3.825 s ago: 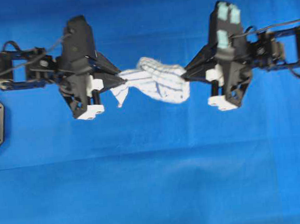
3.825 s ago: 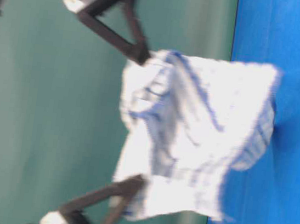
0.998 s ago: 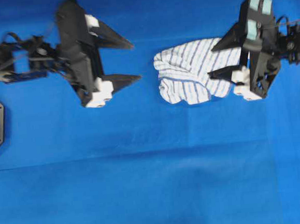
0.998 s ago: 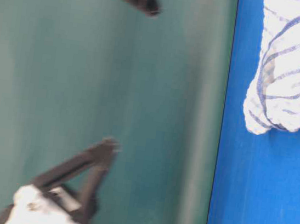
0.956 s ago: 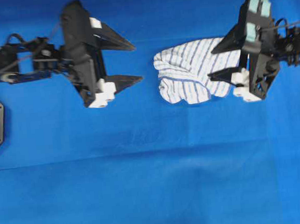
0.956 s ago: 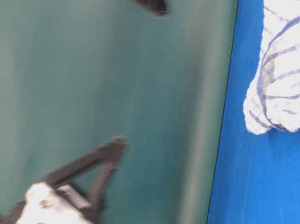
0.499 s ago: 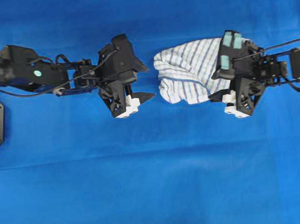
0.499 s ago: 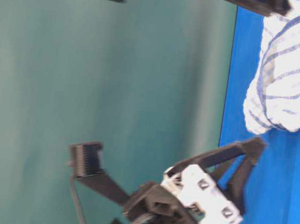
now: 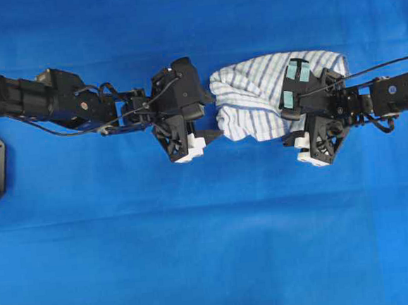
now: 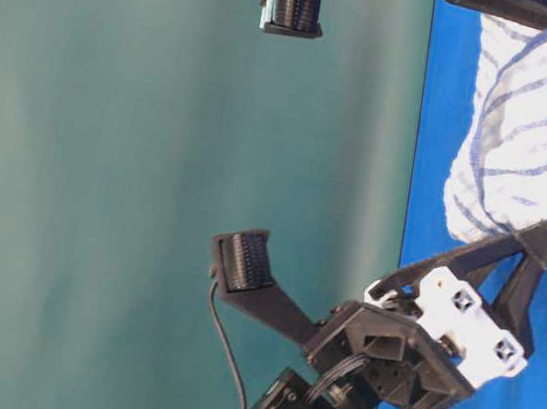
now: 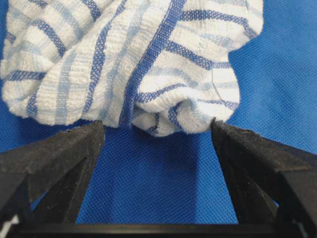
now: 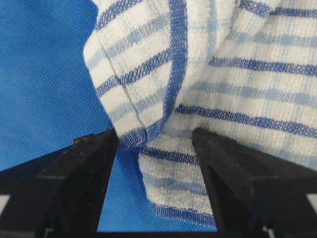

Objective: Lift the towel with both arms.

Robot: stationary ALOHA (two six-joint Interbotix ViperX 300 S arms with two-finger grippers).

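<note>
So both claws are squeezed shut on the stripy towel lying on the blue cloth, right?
Not quite. Both wrist views show the left claw and right claw wide open around the stripy towel's edges, not squeezed shut. It does lie on the blue cloth.

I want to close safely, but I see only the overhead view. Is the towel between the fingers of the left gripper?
Observer: Hardly. In the left wrist view the left gripper is open, and the towel bulges just at its fingertips. Between the fingers lies mostly the blue cloth.
Operator: And the right side?
Observer: The right gripper is open too, and a striped hem of the towel lies between its fingers.
Operator: Is the left one low enough?
Observer: In the table-level view its fingertips are down at the blue cloth, right beside the towel's end.
</note>
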